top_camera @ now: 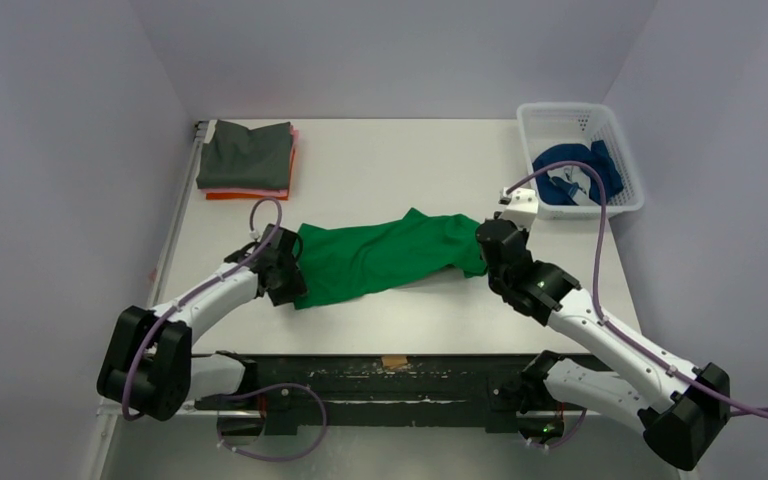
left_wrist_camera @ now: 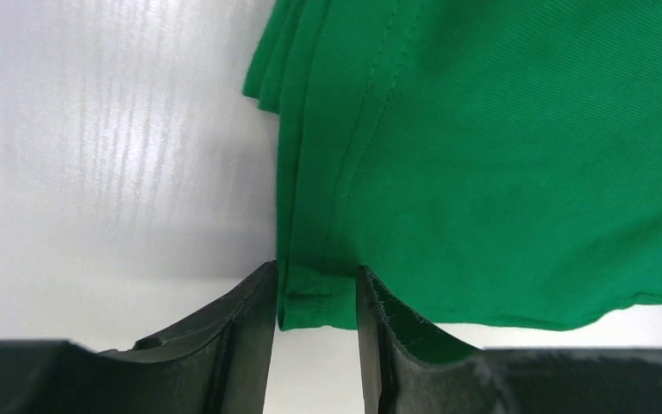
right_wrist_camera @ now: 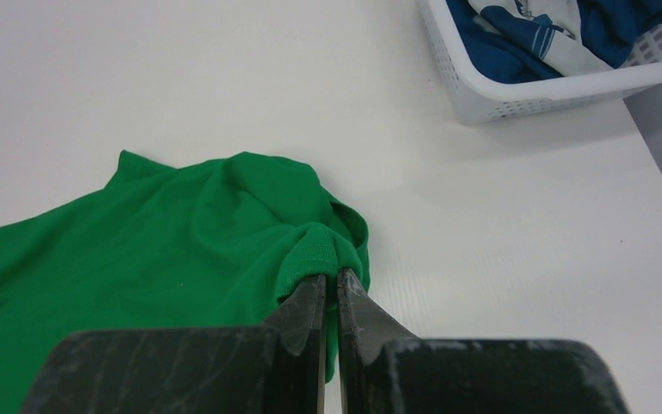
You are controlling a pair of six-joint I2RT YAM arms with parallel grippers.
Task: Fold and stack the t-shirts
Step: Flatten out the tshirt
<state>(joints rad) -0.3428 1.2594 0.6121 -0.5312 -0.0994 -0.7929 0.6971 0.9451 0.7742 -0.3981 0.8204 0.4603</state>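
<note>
The green t-shirt (top_camera: 385, 258) lies rumpled at the centre of the table (top_camera: 410, 165), stretched from 9 to 3 o'clock. It looks light and limp and will sag, so it is best held at hems or corners. The right gripper (right_wrist_camera: 331, 280) is clenched on a bunched edge. The left gripper (left_wrist_camera: 315, 280) is parted, with the hem corner between its jaws.

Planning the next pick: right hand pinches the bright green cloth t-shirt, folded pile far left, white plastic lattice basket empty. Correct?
Not empty: the white plastic lattice basket holds blue cloth, as the right wrist view shows. The right hand does pinch the bright green t-shirt, and the folded pile, dark grey on top, lies far left.
</note>
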